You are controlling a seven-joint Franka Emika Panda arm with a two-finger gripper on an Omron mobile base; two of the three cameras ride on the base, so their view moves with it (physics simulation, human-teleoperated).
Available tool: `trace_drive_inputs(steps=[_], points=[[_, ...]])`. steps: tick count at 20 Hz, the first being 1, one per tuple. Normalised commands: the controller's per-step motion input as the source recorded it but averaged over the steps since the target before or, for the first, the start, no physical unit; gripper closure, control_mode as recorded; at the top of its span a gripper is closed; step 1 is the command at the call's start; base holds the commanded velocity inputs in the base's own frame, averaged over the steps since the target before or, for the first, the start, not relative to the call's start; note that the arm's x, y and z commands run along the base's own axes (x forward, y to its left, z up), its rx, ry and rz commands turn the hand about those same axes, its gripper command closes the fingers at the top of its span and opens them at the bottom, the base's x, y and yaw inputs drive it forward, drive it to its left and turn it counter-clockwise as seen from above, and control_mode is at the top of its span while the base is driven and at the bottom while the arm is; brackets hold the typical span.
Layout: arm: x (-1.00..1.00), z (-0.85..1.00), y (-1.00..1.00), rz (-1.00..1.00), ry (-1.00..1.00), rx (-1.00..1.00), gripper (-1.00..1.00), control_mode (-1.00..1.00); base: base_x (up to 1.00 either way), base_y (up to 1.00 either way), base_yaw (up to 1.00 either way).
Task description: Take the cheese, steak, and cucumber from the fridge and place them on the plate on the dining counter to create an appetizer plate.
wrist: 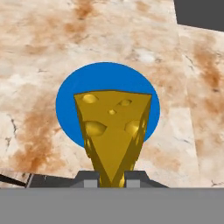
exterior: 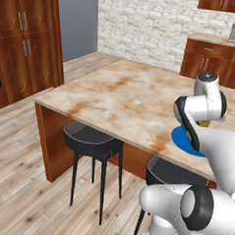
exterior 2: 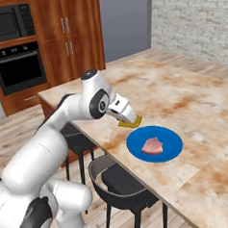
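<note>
The cheese (wrist: 113, 131) hangs pinched by its narrow end in the jaws of the gripper (wrist: 111, 178), held above the near rim of the plate (exterior 2: 172, 148) on the worktop (exterior 2: 182, 101). The steak (exterior 2: 152, 145) already lies near the plate's middle. Let go here, the wedge could land on the rim and tip onto the stone. Carried further in, it might drop onto the steak, though how high it hangs is hard to judge.
</note>
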Motion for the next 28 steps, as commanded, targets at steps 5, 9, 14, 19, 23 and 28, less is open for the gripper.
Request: trace_drive_inputs(steps=[5, 9, 14, 19, 23, 28], points=[[0.49, -0.59, -0.17, 0.04, 0.00, 0.10, 1.00, -1.00, 0.00, 0.00, 0.00], [0.48, -0.59, -0.06, 0.05, 0.00, 0.05, 1.00, -1.00, 0.00, 0.00, 0.00], [0.37, -0.62, -0.13, 0.02, 0.00, 0.01, 1.00, -1.00, 0.00, 0.00, 0.00], [0.29, -0.44, -0.42, 0.00, 0.00, 0.00, 1.00, -1.00, 0.00, 0.00, 0.00], [0.56, -0.28, -0.13, 0.01, 0.00, 0.00, 1.00, -1.00, 0.00, 0.00, 0.00], [0.24, -0.40, -0.02, 0.01, 0.00, 0.00, 1.00, -1.00, 0.00, 0.00, 0.00]])
